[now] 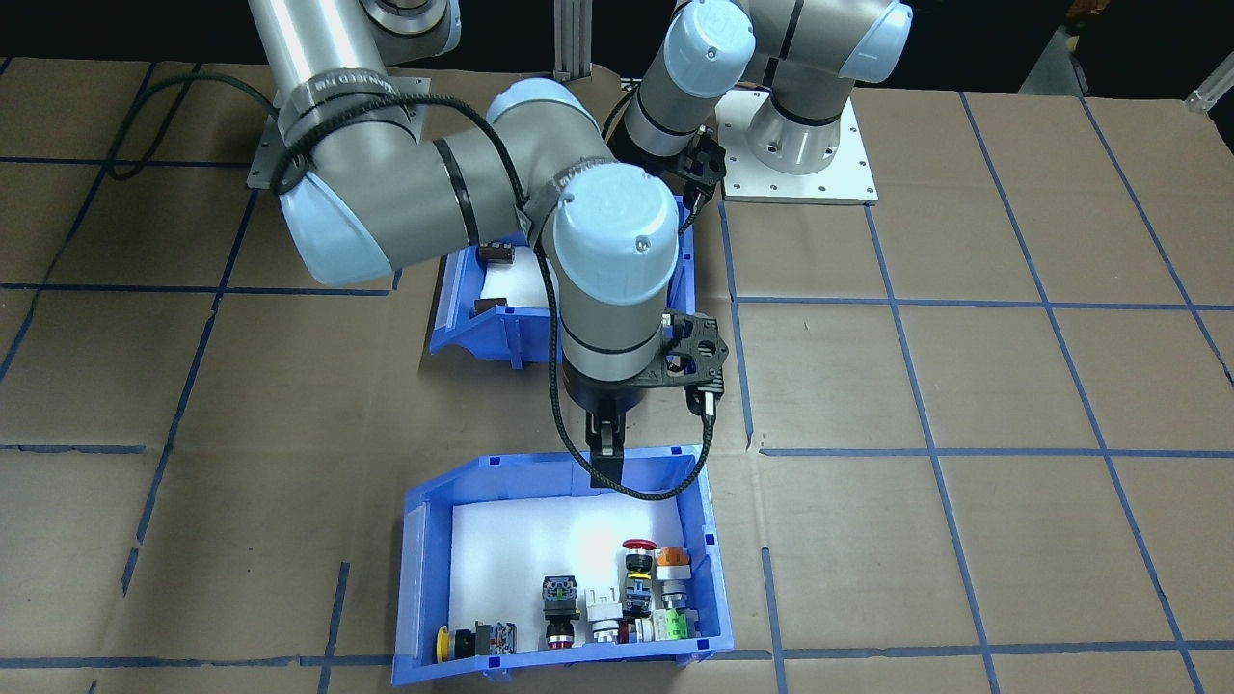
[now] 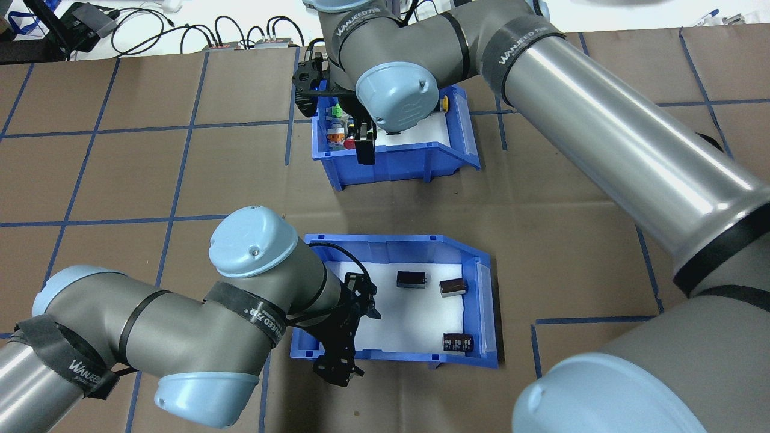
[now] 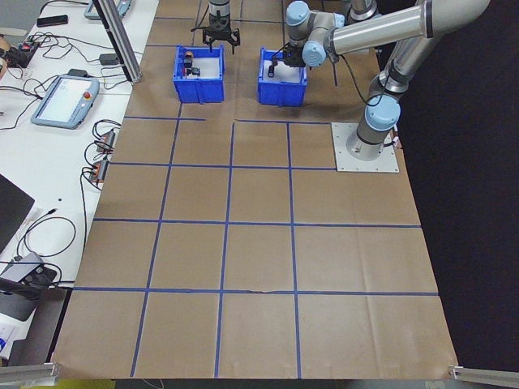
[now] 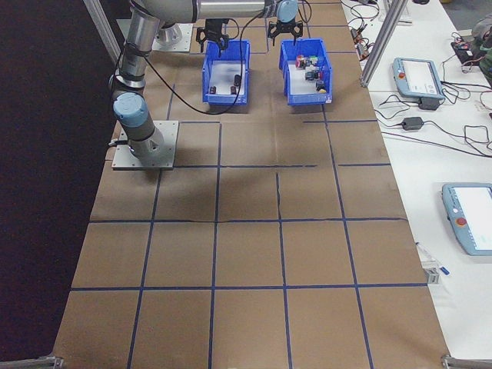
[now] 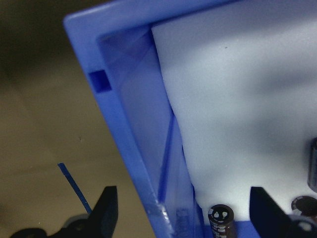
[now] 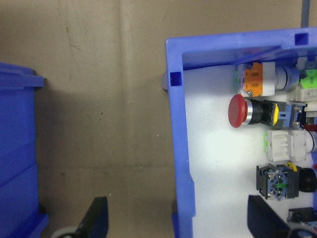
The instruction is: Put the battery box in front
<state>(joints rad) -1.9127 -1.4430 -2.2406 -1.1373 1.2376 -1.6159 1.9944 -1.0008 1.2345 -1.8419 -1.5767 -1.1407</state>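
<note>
The battery box [image 2: 475, 282] sat nearest the robot on the counter [image 2: 150, 174], the left gripper [image 5: 183, 208] straddling its side wall with fingers spread. Just beyond, across a bare strip of counter, the button bin [image 2: 445, 156] stood, the right gripper [image 6: 178, 223] straddling its near wall, fingers likewise spread.

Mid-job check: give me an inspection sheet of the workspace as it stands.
Surface: brown table with blue tape grid.
Job's things: battery box near the robot, three cells inside.
Clutter: button bin on the operators' side.
Grippers: left gripper open, straddling the battery box wall; right gripper open, straddling the button bin wall.
Cables: black cable along the right arm.
Surroundings: pendants and wires on side benches.
</note>
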